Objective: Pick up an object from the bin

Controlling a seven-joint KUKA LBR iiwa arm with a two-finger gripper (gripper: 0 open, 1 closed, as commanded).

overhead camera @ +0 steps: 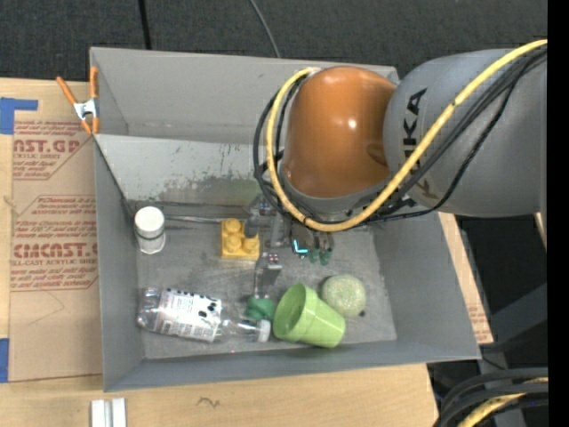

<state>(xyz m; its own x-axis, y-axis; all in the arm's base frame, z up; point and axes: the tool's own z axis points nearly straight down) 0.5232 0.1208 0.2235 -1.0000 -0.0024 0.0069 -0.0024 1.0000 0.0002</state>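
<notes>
**Gripper low in the bin, next to a yellow block**

A yellow toy block point(236, 239) with round studs on top lies near the middle of the floor of the bin point(178, 163), a little toward the back wall. It lies flat, and its right edge is partly covered by the lower part of the robot.

The gripper point(269, 265) comes down just to the right of this block, between the block and the things at the front of the bin. Its thin metal finger ends in a dark green tip that is close to the floor. I cannot tell if the gripper is open or shut, and I cannot tell if it touches the block or has hold of anything. Dark parts and a small blue-green light sit just right of it.

The large orange cover point(333, 136) at the wrist hides most of the gripper and the back right part of the floor. Yellow and black cables point(277, 123) run around this cover. The grey arm point(480, 140) goes out to the right and is cut off at the edge.

Touching the dark green tip on the right is a light green cup point(307, 317), lying on its side. Just beside the cup is a pale green round thing point(344, 294).

At the front left lies a clear plastic bottle point(180, 314) on its side. A white jar point(149, 229) stands upright near the left wall, well apart from the gripper.
</notes>
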